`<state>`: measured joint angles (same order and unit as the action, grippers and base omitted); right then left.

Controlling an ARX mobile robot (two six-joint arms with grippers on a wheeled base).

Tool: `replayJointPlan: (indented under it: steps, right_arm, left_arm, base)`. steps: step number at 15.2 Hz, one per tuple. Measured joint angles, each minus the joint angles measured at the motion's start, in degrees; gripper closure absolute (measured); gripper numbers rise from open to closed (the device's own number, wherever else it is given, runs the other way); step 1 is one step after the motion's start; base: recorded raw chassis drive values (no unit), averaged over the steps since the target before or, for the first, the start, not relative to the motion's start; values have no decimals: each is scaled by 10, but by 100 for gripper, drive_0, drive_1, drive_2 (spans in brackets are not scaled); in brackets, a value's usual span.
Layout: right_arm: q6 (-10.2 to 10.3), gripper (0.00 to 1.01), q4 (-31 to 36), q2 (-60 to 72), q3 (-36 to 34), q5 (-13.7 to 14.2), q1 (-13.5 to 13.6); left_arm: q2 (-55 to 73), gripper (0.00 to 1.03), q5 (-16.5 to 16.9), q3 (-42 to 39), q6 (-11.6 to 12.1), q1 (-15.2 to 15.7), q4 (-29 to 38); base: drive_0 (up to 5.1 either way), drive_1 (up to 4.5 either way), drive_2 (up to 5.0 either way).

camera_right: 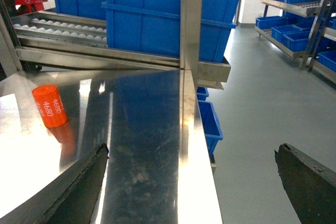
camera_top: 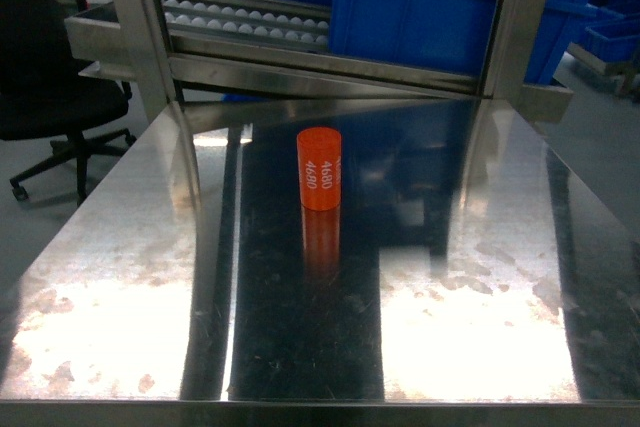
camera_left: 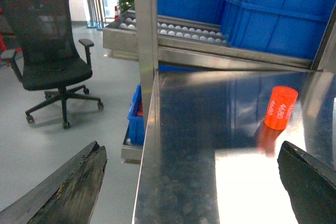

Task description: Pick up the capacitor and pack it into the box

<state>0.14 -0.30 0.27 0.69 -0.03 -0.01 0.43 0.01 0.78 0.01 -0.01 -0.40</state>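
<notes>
The capacitor [camera_top: 319,167], a small orange cylinder printed "4680", stands upright near the middle of the steel table [camera_top: 120,247]. In the left wrist view the capacitor [camera_left: 280,107] is ahead and to the right; my left gripper [camera_left: 191,153] is open over the table's left edge, holding nothing. Seen from the right wrist, the capacitor [camera_right: 49,105] is far to the left, and my right gripper [camera_right: 191,153] hangs open over the table's right edge, empty. Neither gripper shows in the head view. The box is out of view.
Large blue bins [camera_top: 420,7] and a roller conveyor [camera_top: 240,22] sit behind the table on a steel frame [camera_top: 140,17]. A black office chair [camera_left: 50,51] stands on the floor to the left. More blue bins [camera_right: 210,124] and shelving [camera_right: 294,19] are to the right.
</notes>
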Motion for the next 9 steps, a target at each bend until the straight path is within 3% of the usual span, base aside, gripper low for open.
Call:
replayJointPlan:
  steps: [9]
  right_arm:
    - [0, 3, 0, 0, 0, 0, 0]
  left_arm:
    - [0, 5, 0, 0, 0, 0, 2]
  base:
    - [0, 0, 0]
